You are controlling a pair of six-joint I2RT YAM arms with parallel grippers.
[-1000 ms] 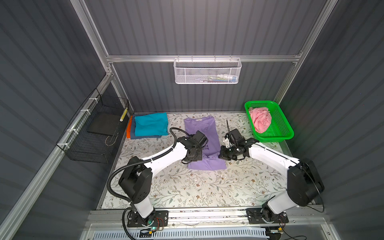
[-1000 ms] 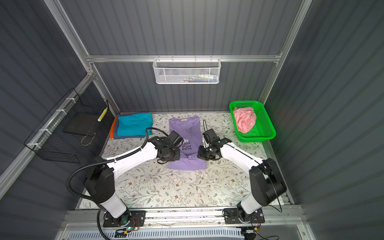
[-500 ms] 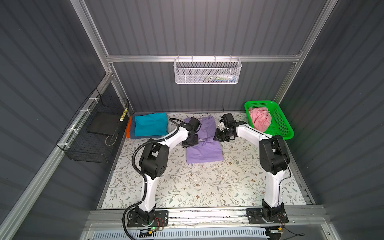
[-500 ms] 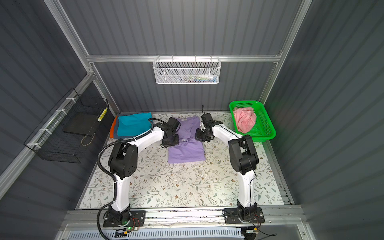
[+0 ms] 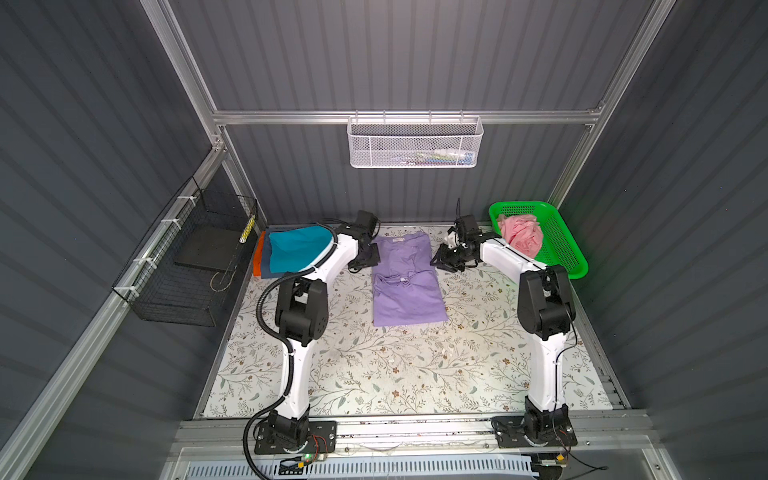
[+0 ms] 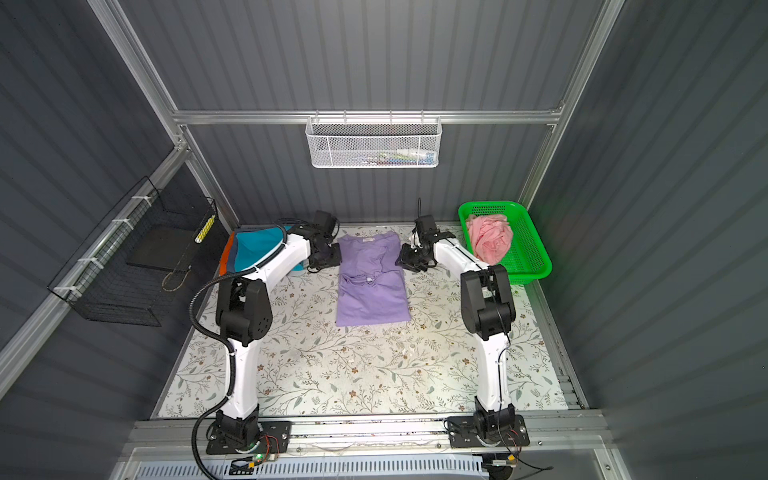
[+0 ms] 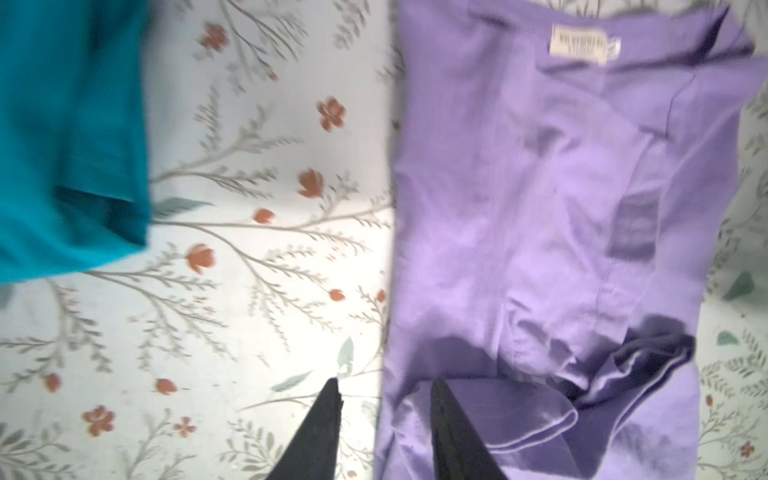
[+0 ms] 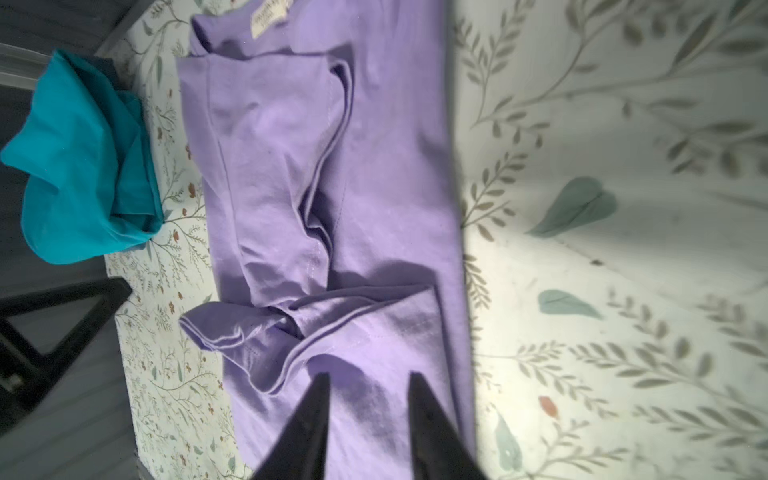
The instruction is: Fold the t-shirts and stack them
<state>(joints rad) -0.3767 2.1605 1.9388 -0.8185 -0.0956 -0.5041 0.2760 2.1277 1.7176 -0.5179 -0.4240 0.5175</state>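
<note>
The lavender t-shirt (image 5: 405, 291) (image 6: 372, 295) lies flat at the back middle of the table, its near part doubled over so a hem runs across its middle. My left gripper (image 5: 368, 259) (image 7: 384, 381) is open just above the shirt's left edge (image 7: 540, 208), one finger over the table and one over the cloth. My right gripper (image 5: 442, 262) (image 8: 369, 375) is open over the right side of the lavender shirt (image 8: 332, 166), holding nothing. A teal t-shirt (image 5: 295, 247) (image 7: 62, 145) tops a folded stack at the back left. A pink t-shirt (image 5: 521, 237) lies crumpled in the green basket (image 5: 577, 272).
An orange edge (image 5: 258, 259) shows under the teal stack. A black wire basket (image 5: 187, 266) hangs on the left wall and a white mesh basket (image 5: 415, 143) on the back wall. Both arms reach to the table's far end.
Both grippers carried the lavender shirt's near hem toward the back, folding it over, and have opened and let go of the cloth.
</note>
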